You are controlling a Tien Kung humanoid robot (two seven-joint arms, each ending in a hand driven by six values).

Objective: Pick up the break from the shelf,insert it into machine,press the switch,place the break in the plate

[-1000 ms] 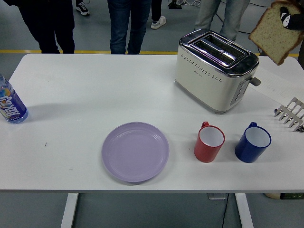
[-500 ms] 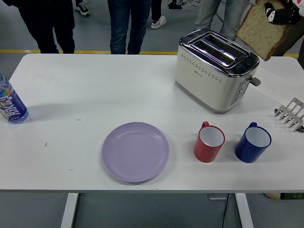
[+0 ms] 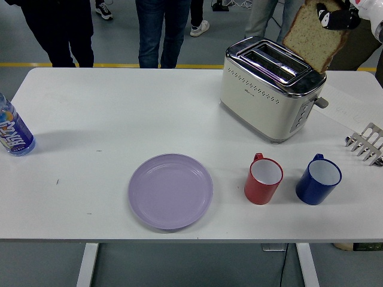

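A: Quick one. Where's the bread?

B: Upper right of the frame. The slice of bread (image 3: 311, 37) hangs in the air, tilted, its lower corner just over the right end of the toaster (image 3: 270, 88). The right hand (image 3: 336, 17) pinches it by the top edge, dark fingers curled over the crust. Left hand isn't in the picture.

A: Step in hand?

B: Looks like the insertion. The slice isn't in a slot yet.

A: What makes it go well?

B: The slots run diagonally, upper left to lower right across the chrome top. The slice should probably turn so its flat face lines up with that diagonal, then go upright, then straight down. Coming in tilted risks catching the chrome rim.

A: Anything nearby to watch?

B: Rack (image 3: 366, 143) sits at the right edge, empty-looking. Red cup (image 3: 264, 179) and blue cup (image 3: 318, 179) are lower, well apart from the toaster. Lever (image 3: 322, 102) sticks out on the toaster's right end; that's likely the switch afterwards.

A: Plate?

B: Purple plate (image 3: 170, 191), lower centre, bare.
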